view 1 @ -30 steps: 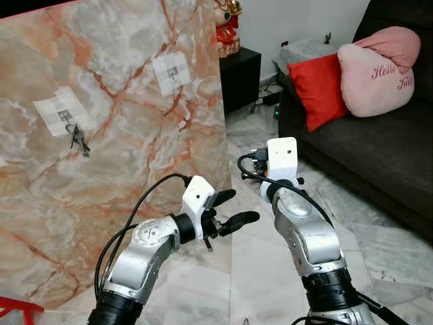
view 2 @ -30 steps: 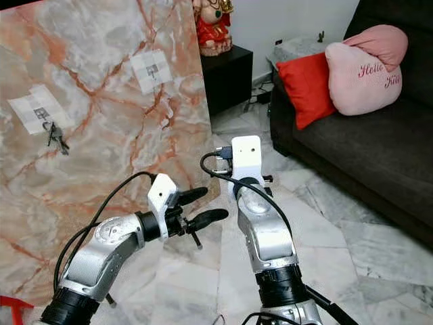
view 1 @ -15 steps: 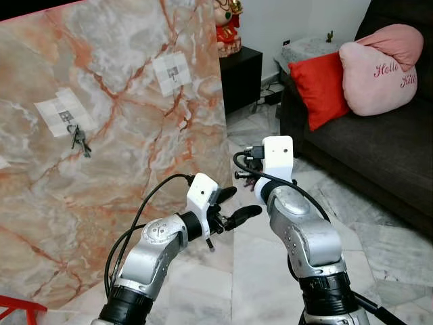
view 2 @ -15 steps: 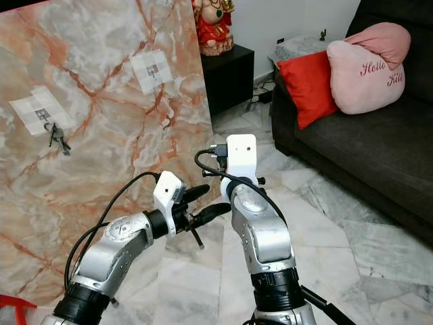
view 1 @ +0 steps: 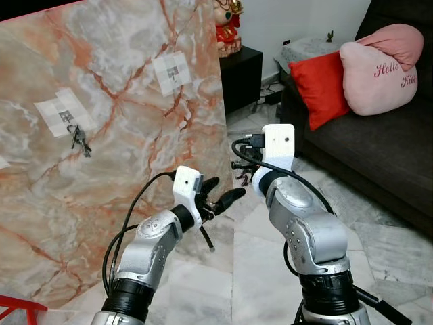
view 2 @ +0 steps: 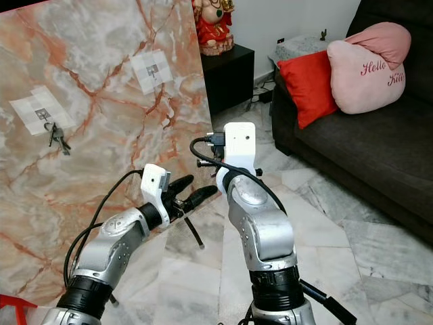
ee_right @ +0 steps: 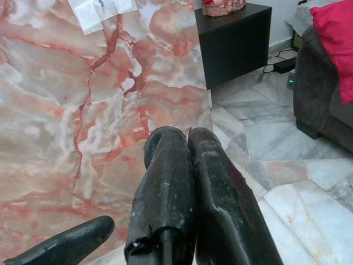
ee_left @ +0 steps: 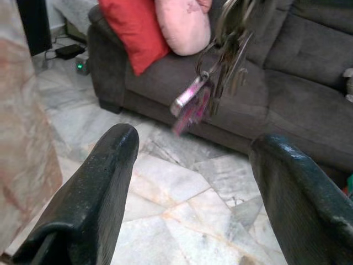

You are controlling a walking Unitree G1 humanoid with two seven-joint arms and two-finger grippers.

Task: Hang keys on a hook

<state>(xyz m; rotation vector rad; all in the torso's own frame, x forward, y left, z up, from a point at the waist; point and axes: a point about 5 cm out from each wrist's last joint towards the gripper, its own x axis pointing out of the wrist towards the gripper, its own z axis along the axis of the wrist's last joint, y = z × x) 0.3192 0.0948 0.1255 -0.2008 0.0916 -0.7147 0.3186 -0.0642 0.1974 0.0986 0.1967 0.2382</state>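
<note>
A leaning marble panel (view 1: 122, 176) carries two taped hooks. A set of keys (view 1: 79, 141) hangs from the left hook (view 1: 65, 116); the right hook (view 1: 172, 72) is bare. My left gripper (view 1: 220, 196) is open low in front of the panel's right edge. In the left wrist view a second bunch of keys (ee_left: 220, 72) with a pink tag dangles just beyond its spread fingers (ee_left: 124, 143). My right gripper (ee_right: 187, 138) is shut, its fingers pressed together and pointing at the panel. In the head views it sits behind the white wrist block (view 1: 278, 143).
A dark sofa (view 1: 379, 149) with a red cushion (view 1: 318, 84) and a pink pillow (view 1: 379, 68) stands on the right. A black cabinet (view 1: 240, 78) with a figurine stands behind the panel. Pale floor tiles (view 1: 257, 271) lie between. A red object (view 1: 13, 308) is at bottom left.
My left gripper has drawn left, closer to the panel. The right wrist has shifted slightly up and left.
</note>
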